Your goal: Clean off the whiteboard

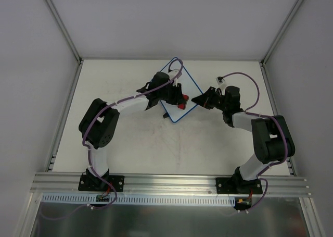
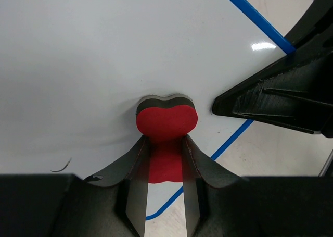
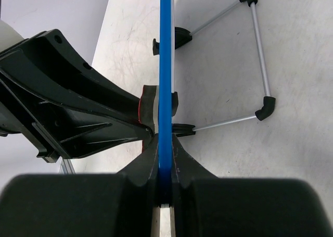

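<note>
The whiteboard (image 1: 187,88), white with a thin blue rim, sits at the back middle of the table. My left gripper (image 2: 165,143) is shut on the red bone-shaped eraser (image 2: 166,121), whose dark felt side presses on the board face (image 2: 104,54). A short dark mark (image 2: 61,166) remains near the left finger. My right gripper (image 3: 165,140) is shut on the board's blue rim (image 3: 165,49), seen edge-on. In the top view the left gripper (image 1: 179,99) is over the board's lower right part and the right gripper (image 1: 197,99) is at its right corner.
A thin wire stand (image 3: 257,49) with black end caps juts from the board's back, fixed by two black tabs (image 3: 179,38). The right gripper's black finger (image 2: 270,101) reaches in close to the eraser. Grey walls and metal rails enclose the table (image 1: 130,148).
</note>
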`<state>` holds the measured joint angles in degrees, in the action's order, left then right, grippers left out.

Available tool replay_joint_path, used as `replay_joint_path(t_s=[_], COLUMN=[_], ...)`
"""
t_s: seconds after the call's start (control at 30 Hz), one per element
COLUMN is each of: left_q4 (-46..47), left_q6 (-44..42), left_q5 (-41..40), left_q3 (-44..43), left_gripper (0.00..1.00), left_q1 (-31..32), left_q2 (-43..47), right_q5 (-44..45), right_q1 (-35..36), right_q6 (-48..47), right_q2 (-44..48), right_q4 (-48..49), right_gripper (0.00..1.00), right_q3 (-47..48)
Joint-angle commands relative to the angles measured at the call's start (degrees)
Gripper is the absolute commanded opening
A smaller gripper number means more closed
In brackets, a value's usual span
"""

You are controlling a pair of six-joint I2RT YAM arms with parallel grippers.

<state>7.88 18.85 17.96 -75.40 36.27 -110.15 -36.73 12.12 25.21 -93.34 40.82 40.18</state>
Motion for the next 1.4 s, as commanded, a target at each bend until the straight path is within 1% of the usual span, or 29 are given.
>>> replay_joint_path(t_s=[0.0,0.1,0.2,0.27,0.37,0.47,0.6,0.7,0.8,0.97,1.03,1.1,1.17,1.23,1.37], left_q4=[-2.52,-2.52,-2.87,-3.48,-5.24,-7.08,-9.29,-9.55,-9.64,-9.20,-7.62,-3.94,-2.61,-2.17,-1.99], left_q6=[3.38,5.93,7.95,9.88,12.42,13.84,15.33,17.18,17.01,16.04,15.43,15.07,15.07,15.16,15.51], left_q5=[-11.09,-12.41,-15.84,-20.66,-23.39,-22.09,-22.52,-25.94,-29.37,-31.40,-31.58,-31.23,-30.79,-29.21,-24.56], left_q3=[3.59,5.25,7.45,8.69,10.00,9.13,9.38,11.93,13.17,13.26,14.39,16.93,18.52,19.58,19.24], left_gripper=[0.00,0.00,0.00,0.00,0.00,0.00,0.00,0.00,0.00,0.00,0.00,0.00,0.00,0.00,0.00], left_q1=[-0.76,-2.16,-3.22,-3.66,-4.98,-6.21,-7.27,-7.27,-6.92,-6.04,-5.78,-5.77,-5.69,-5.77,-5.77], left_q2=[-6.22,-5.69,-4.12,-3.24,-2.53,-4.10,-5.34,-3.85,-2.44,-0.69,1.50,3.61,7.48,10.64,13.55], right_q5=[-5.46,-5.19,-5.11,-5.11,-5.11,-5.02,-5.02,-4.84,-4.93,-5.19,-5.11,-5.19,-5.19,-5.19,-5.02], right_q1=[2.73,2.65,2.65,2.73,2.65,2.73,2.65,2.56,2.56,2.56,2.56,2.56,2.56,2.56,2.56], right_q6=[-3.94,-3.94,-3.94,-3.77,-3.68,-3.68,-3.68,-3.59,-3.33,-2.71,-2.80,-2.80,-2.62,-2.80,-2.97], right_q2=[0.09,0.18,0.53,0.44,0.53,0.70,0.70,0.62,0.53,0.00,0.09,0.09,-0.09,-0.09,0.09], right_q4=[2.07,2.16,2.16,2.42,2.51,2.60,2.69,2.69,3.21,4.01,4.01,4.01,4.01,4.01,3.92], right_gripper=[0.00,0.00,0.00,0.00,0.00,0.00,0.00,0.00,0.00,0.00,0.00,0.00,0.00,0.00,0.00], right_q3=[0.86,0.77,0.60,0.51,0.60,0.51,0.34,0.33,0.33,0.33,0.25,0.33,0.33,0.51,0.25])
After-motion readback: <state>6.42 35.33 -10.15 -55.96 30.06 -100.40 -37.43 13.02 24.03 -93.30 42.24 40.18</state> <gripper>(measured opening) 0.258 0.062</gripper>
